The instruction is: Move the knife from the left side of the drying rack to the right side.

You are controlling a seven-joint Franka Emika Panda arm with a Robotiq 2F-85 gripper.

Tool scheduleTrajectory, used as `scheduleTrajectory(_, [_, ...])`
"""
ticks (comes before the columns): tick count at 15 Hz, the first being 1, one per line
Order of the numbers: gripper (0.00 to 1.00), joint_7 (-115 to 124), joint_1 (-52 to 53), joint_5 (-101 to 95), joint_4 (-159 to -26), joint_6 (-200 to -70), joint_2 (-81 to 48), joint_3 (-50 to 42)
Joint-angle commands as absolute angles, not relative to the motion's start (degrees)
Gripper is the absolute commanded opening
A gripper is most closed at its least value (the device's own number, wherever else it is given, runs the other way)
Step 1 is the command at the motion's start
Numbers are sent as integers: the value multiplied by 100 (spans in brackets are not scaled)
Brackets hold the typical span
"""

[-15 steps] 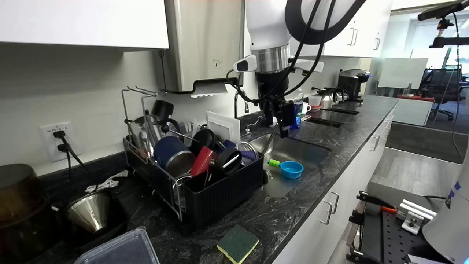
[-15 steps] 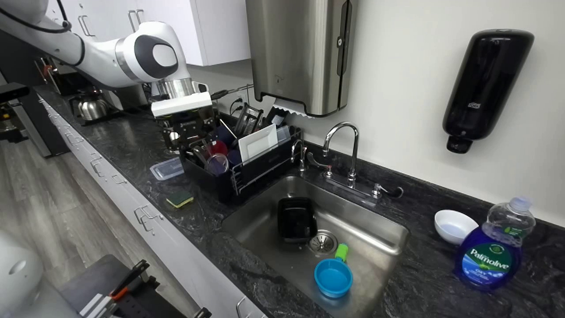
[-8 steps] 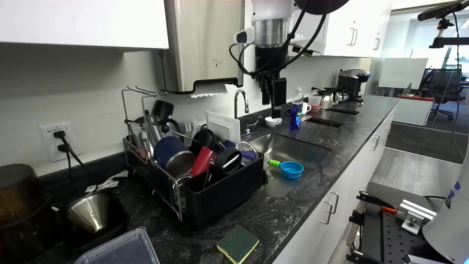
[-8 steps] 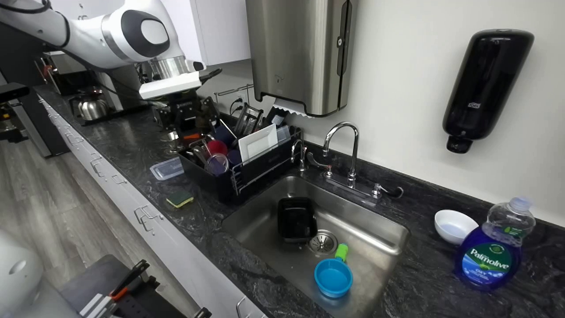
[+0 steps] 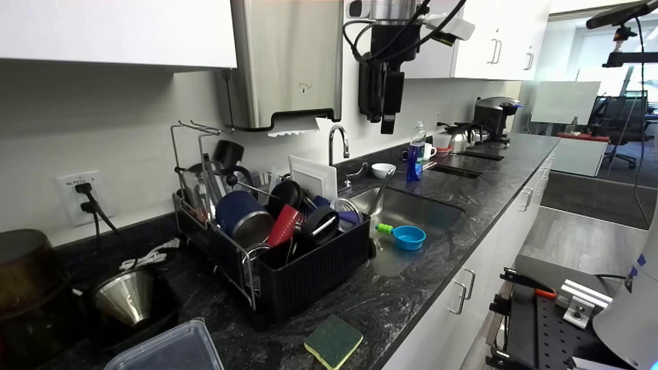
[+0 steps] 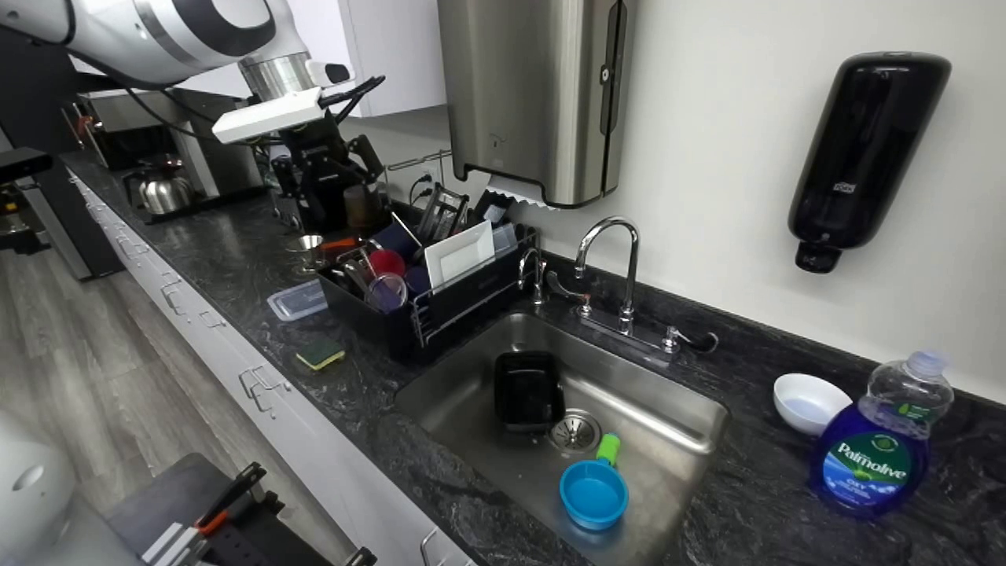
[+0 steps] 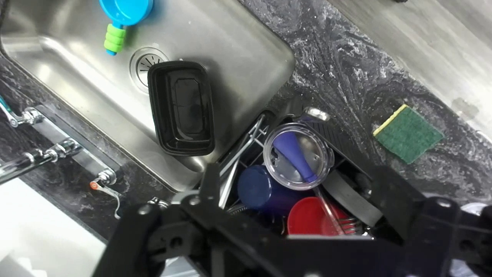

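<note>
The black drying rack (image 5: 311, 277) stands on the counter left of the sink, also in an exterior view (image 6: 369, 326), full of dishes. A long grey metal handle (image 5: 381, 192), probably the knife's, leans up out of the rack's front corner by the sink. It also shows in the wrist view (image 7: 351, 198); its lower end is hidden among the dishes and no blade shows. My gripper (image 5: 381, 115) hangs well above the handle, apart from it, also in an exterior view (image 6: 330, 196). In the wrist view my gripper (image 7: 296, 171) has its fingers wide apart with nothing held between them.
The rack holds a blue mug (image 7: 251, 186), a red cup (image 7: 315, 217), a clear lid (image 7: 299, 156) and a white plate (image 6: 458, 255). The sink holds a black tray (image 7: 182, 107) and blue scoop (image 6: 593, 495). A faucet (image 6: 629, 259) and towel dispenser (image 6: 526, 94) stand behind. A sponge (image 5: 334, 341) lies in front.
My gripper has risen from beside the top of the grey handle to well above it. The handle has stayed in place, leaning in the rack's corner.
</note>
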State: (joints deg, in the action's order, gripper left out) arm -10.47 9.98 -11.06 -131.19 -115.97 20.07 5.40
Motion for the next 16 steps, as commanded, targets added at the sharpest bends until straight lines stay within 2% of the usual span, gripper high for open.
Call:
scheduleTrajectory(1, [100,-467,760,-1014,-13137,-11560,2172,538])
scheduleTrajectory(16, [100,812,121,-1083,-13143,-11473,2369,355])
